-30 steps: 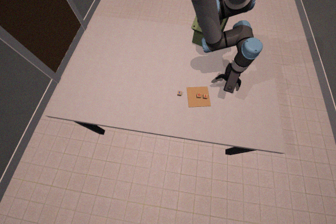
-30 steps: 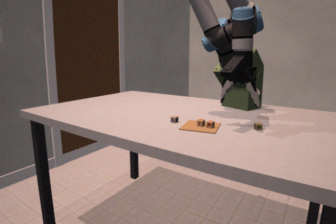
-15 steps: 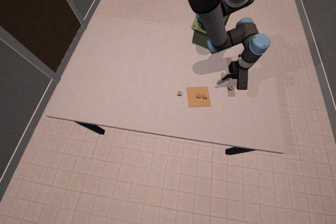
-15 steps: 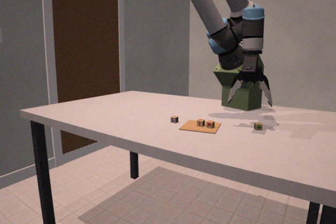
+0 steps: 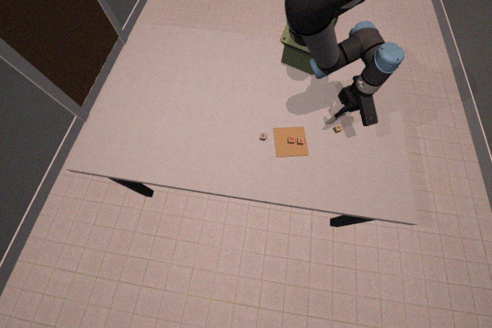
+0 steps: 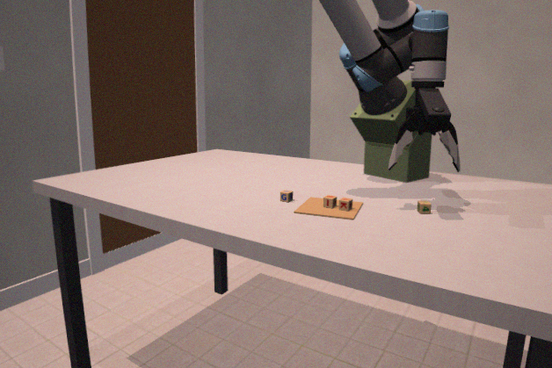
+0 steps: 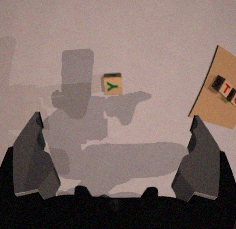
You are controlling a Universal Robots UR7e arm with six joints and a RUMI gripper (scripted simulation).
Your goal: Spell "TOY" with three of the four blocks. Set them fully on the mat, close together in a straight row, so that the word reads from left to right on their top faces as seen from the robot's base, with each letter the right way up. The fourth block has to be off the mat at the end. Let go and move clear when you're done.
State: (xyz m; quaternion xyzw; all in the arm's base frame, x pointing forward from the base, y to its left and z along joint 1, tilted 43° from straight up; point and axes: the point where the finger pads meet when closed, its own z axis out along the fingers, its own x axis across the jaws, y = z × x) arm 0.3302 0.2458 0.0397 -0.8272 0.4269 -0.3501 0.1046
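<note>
My gripper [image 5: 329, 114] [image 6: 424, 169] [image 7: 117, 115] is open and empty, above the table. The Y block [image 5: 338, 128] [image 6: 424, 207] [image 7: 112, 85] lies below it, off the mat, its green Y sideways in the wrist view. On the mat [image 5: 280, 149] [image 6: 312, 209] [image 7: 202, 105], the T block [image 5: 300, 140] [image 6: 345, 204] [image 7: 226, 88] and the O block [image 5: 291, 139] [image 6: 330, 201] sit close together, T on the left seen from the base. The wrist view cuts off the O block. The fourth block [image 5: 262, 136] [image 6: 286, 196] has blue letters, a G on one side, and lies off the mat beyond the O side.
The green robot base [image 5: 296, 56] [image 6: 386, 161] stands at the table's back edge. The Y block lies on the T side of the mat, with a gap between them. The arm's shadows fall around the Y block.
</note>
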